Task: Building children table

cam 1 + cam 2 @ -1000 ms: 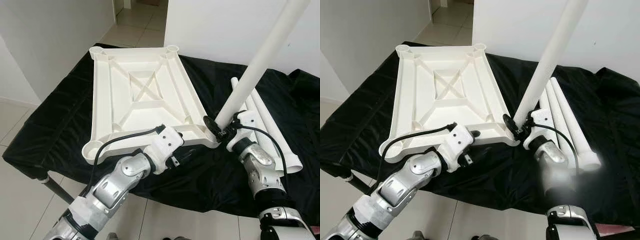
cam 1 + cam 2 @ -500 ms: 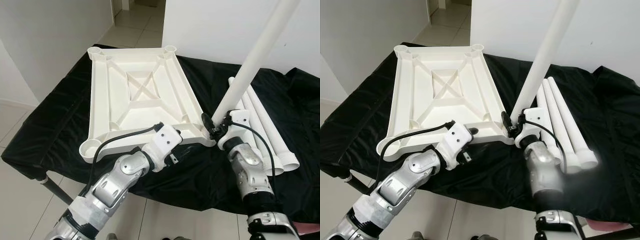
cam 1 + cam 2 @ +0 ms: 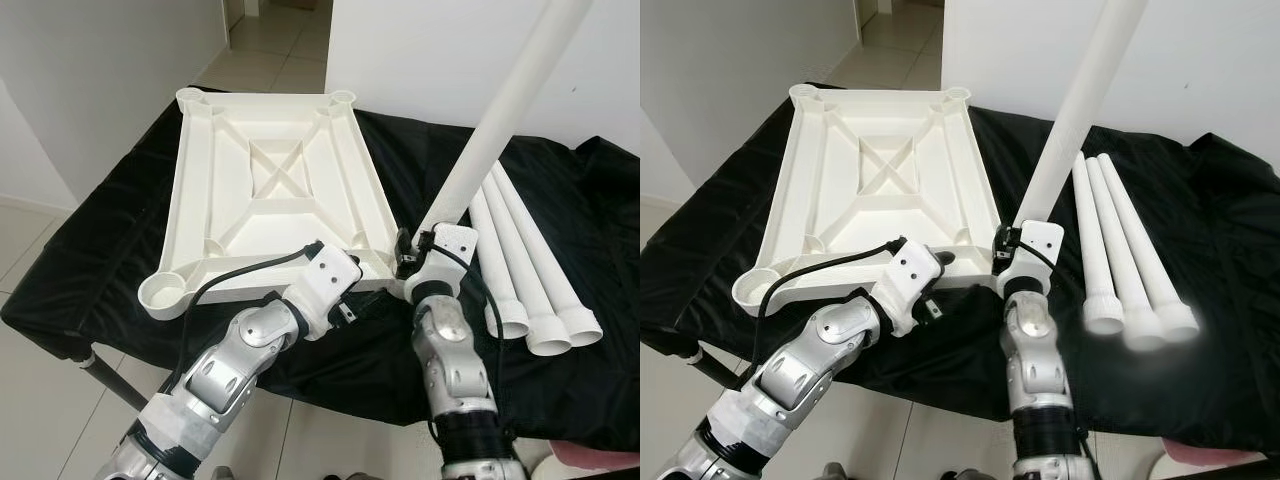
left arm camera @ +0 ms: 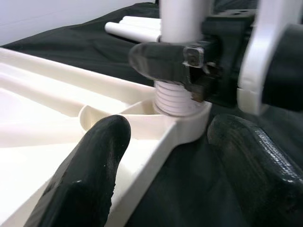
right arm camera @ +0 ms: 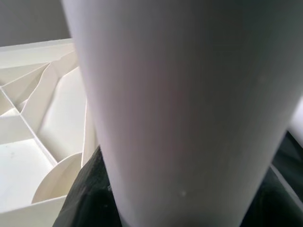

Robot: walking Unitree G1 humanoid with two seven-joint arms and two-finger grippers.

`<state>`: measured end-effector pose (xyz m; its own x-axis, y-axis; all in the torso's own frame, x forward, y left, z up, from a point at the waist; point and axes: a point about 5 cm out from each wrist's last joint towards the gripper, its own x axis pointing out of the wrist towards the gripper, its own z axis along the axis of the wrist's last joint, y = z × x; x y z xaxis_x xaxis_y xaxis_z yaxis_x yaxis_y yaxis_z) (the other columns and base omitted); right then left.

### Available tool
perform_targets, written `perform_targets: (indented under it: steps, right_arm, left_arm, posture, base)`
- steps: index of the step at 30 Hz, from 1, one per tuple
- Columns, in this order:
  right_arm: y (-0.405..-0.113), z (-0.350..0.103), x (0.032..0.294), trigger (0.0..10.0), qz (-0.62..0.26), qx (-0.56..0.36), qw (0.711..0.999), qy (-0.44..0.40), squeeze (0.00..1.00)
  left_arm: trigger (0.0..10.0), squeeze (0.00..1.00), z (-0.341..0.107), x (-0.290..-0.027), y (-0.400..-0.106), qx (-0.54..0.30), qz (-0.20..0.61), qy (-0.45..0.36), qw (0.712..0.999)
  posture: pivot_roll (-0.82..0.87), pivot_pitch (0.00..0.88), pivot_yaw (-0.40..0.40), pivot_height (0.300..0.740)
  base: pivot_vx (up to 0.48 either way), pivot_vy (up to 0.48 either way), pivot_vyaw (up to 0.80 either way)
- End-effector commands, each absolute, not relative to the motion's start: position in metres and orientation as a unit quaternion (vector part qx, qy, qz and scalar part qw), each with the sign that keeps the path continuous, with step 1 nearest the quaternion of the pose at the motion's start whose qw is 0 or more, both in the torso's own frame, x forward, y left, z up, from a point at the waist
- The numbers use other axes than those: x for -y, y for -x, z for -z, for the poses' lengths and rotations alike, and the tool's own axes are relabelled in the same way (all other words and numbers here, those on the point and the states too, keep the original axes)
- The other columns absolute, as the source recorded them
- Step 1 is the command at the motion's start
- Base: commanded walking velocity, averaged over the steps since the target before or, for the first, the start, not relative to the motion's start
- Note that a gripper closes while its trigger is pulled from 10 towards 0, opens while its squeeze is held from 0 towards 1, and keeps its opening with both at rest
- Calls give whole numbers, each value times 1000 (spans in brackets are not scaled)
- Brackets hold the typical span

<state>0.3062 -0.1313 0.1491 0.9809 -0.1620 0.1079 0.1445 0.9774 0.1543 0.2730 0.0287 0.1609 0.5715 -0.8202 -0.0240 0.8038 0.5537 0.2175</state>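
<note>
At the near right corner of the inverted tabletop [image 3: 280,190], a white table leg [image 3: 500,125] is stood almost upright, its threaded end seated in the corner socket [image 4: 182,116] — the ribbed thread is seen resting in the socket's mouth, not yet fully sunk. The leg is clamped low down by the right gripper [image 3: 415,258], just above the thread. The left gripper [image 4: 161,156] is placed at the tabletop's near edge, its two black fingers [image 4: 90,165] spread either side of the rim; whether the rim is actually pinched cannot be told. The tabletop lies underside-up on a black cloth [image 3: 120,240] draped over a table; three spare legs [image 3: 530,270] are laid side by side to the right, well apart from the socket.

Risks, as judged: the leg leans slightly, so cross-threading is likely if it is turned before being squared up — and the tabletop may be dragged across the slack cloth if the rim is not held firm
</note>
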Motion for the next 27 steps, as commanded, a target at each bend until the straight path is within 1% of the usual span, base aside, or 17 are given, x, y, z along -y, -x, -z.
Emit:
perform_targets:
  steps: [1,8,9,17,18,22,23,25,27]
  right_arm:
    - [-299,-128,130,10000,86,4,991,-103,0]
    - [-298,-130,135,10000,85,12,993,-87,0]
    - [-298,-132,136,10000,75,24,993,-87,1000]
    - [-296,-146,137,10000,22,54,994,-88,1000]
    - [-297,-148,140,10000,15,59,995,-85,0]
    - [-299,-152,148,10000,-11,66,995,-76,0]
    - [-300,-154,151,10000,-29,68,995,-67,0]
    - [-300,-154,151,10000,-29,68,995,-67,0]
    - [-305,-158,159,10000,-75,83,993,-29,0]
  left_arm:
    - [10000,0,-155,-31,-272,23,472,-102,875]
    - [10000,0,-155,-31,-273,22,473,-100,875]
    - [10000,0,-155,-31,-273,22,474,-101,875]
    - [10000,0,-154,-35,-274,21,474,-106,874]
    - [10000,0,-154,-35,-274,20,473,-106,874]
    - [10000,0,-154,-37,-274,20,472,-108,875]
    - [10000,0,-155,-37,-275,20,472,-109,875]
    - [10000,0,-155,-37,-275,20,472,-109,875]
    - [10000,0,-155,-38,-275,21,471,-111,875]
  posture:
    - [-2,89,-41,740]
    - [-9,90,-35,740]
    - [-8,89,-33,740]
    - [-2,86,-35,740]
    - [5,84,-36,740]
    - [5,83,-36,740]
    - [6,80,-37,740]
    - [6,80,-37,740]
    - [7,74,-38,740]
  base:
    - [0,0,0]
    - [0,0,0]
    - [0,0,0]
    - [0,0,0]
    - [0,0,0]
    - [0,0,0]
    - [0,0,0]
    - [0,0,0]
    - [0,0,0]
